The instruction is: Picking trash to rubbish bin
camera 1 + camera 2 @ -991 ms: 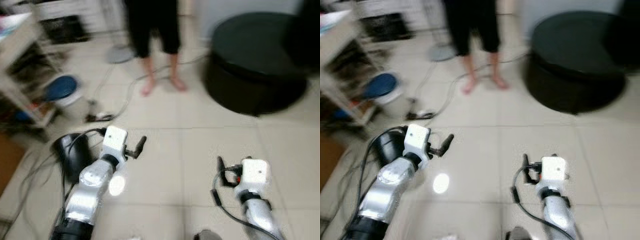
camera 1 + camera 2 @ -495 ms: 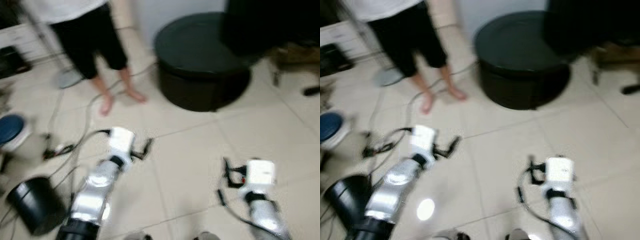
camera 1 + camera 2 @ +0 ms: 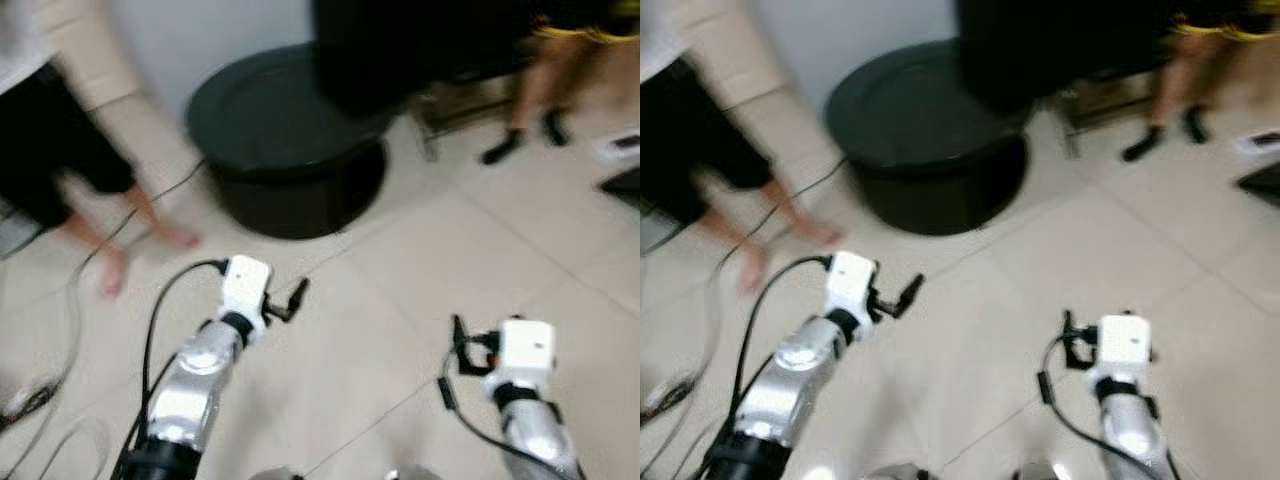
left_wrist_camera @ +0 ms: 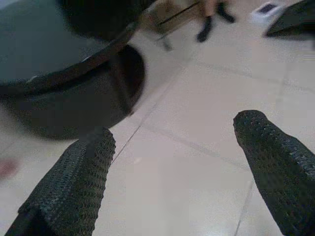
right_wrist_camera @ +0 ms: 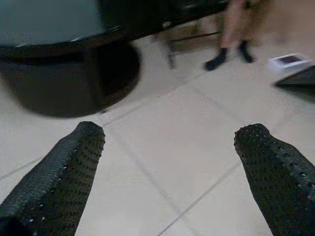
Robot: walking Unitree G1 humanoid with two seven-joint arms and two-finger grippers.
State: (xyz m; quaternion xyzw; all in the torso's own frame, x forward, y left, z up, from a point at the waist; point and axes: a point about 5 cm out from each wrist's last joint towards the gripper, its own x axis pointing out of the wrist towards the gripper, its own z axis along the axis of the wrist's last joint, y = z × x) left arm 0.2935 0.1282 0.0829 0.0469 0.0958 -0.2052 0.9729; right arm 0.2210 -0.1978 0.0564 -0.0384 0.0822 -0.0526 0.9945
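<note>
Head views, blurred: I hold both arms out over the tiled floor (image 3: 400,270). A round black tub (image 3: 285,140) stands ahead; a person's bare legs (image 3: 95,215) at far left, another's feet (image 3: 525,140) far right.

Left wrist: left gripper (image 4: 172,172) fingers wide, empty.

Right wrist: right gripper (image 5: 167,172) fingers wide, empty. I can't make out any trash.
</note>
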